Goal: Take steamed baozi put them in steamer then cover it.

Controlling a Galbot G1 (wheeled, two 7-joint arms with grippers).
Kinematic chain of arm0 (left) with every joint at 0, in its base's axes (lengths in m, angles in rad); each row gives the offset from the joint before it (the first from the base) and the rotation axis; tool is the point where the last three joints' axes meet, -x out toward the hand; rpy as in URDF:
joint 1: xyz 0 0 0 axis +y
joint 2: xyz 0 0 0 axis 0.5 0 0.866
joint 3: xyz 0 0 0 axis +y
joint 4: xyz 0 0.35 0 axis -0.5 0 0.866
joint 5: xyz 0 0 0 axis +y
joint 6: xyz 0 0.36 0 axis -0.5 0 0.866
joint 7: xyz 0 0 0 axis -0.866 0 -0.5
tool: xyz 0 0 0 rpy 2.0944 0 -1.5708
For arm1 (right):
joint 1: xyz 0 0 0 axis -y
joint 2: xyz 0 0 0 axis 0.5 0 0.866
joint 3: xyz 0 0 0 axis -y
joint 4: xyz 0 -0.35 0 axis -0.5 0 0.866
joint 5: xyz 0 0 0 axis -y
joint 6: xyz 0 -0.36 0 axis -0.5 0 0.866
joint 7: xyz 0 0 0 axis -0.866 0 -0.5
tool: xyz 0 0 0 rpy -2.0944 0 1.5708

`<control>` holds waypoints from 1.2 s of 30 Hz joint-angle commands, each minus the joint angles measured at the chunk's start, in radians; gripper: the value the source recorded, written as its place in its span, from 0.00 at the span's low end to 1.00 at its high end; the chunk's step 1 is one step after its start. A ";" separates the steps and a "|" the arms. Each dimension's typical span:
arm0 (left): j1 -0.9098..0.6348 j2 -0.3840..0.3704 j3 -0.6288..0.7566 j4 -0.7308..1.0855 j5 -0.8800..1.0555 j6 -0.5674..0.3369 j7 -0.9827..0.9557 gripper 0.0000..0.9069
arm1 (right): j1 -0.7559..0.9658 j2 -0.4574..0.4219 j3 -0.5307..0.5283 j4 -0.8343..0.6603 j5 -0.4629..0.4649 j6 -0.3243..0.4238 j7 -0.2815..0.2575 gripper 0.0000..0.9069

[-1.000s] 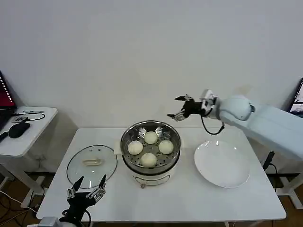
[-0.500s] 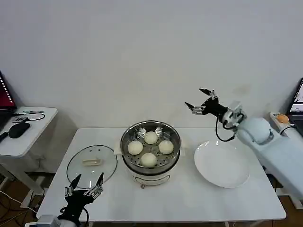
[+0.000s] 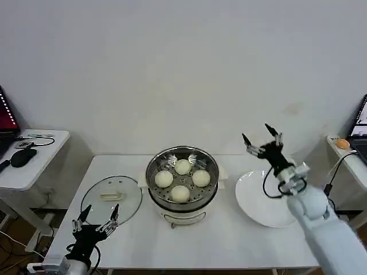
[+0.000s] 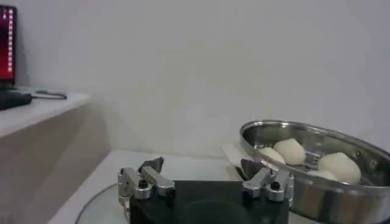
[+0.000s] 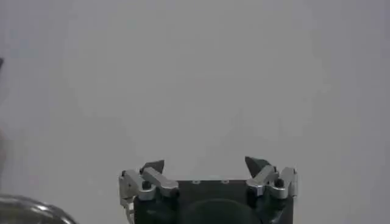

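I have all four steamed baozi (image 3: 182,179) sitting on the perforated tray inside the steamer (image 3: 182,197) at mid-desk, so loading looks finished. My right gripper (image 3: 261,139) has swung back from behind the pot over the last second and now hangs above the white plate (image 3: 268,201), fingers spread wide and empty. My left gripper (image 3: 96,219) hovers well above the desk's (image 3: 229,243) near edge, just in front of the cover (image 3: 112,197), fingers open, holding nothing. The cover lies flat beside the steamer, so covering remains.
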 commanded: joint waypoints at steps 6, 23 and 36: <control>-0.049 0.046 -0.029 0.160 0.027 -0.019 0.059 1.00 | -0.389 0.214 0.279 0.094 -0.053 -0.009 -0.023 1.00; -0.071 0.143 -0.025 0.475 0.646 -0.325 0.041 1.00 | -0.401 0.230 0.332 0.115 -0.036 -0.044 -0.135 1.00; -0.152 0.164 -0.001 0.615 1.104 -0.391 -0.052 1.00 | -0.426 0.252 0.337 0.128 -0.041 -0.043 -0.141 1.00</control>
